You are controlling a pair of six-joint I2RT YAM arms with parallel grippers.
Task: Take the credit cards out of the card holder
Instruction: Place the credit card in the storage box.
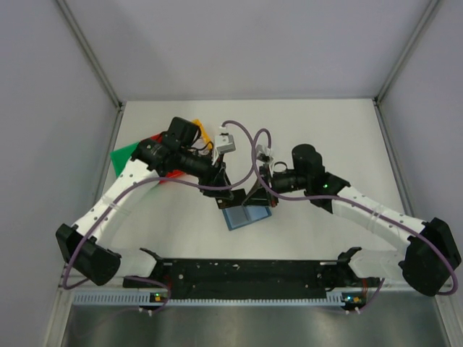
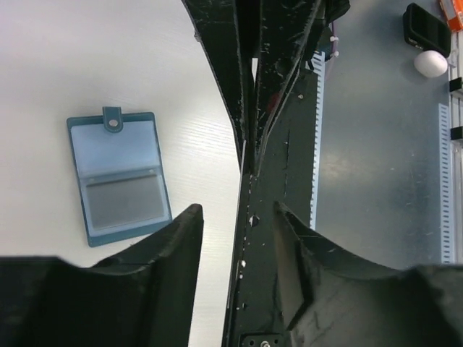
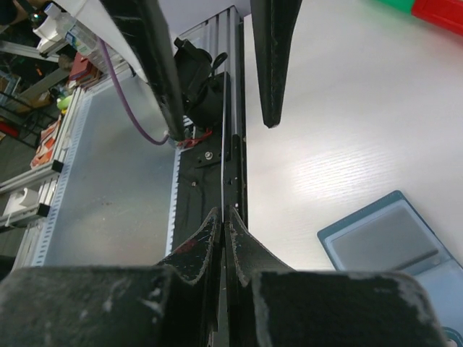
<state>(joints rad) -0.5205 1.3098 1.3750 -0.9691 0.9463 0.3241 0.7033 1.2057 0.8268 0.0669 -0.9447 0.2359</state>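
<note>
My left gripper (image 2: 239,217) hangs with its jaws apart, and my right gripper (image 3: 223,220) is pressed closed. The card holder (image 2: 119,177) lies opened flat on the worktop (image 1: 325,130), between my arms, just near of both gripper tips.

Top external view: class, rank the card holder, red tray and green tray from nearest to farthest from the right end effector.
1. card holder: right beside the right end effector, on its near side.
2. red tray: well off to the left, partly hidden.
3. green tray: farthest left, beyond the red one.
</note>
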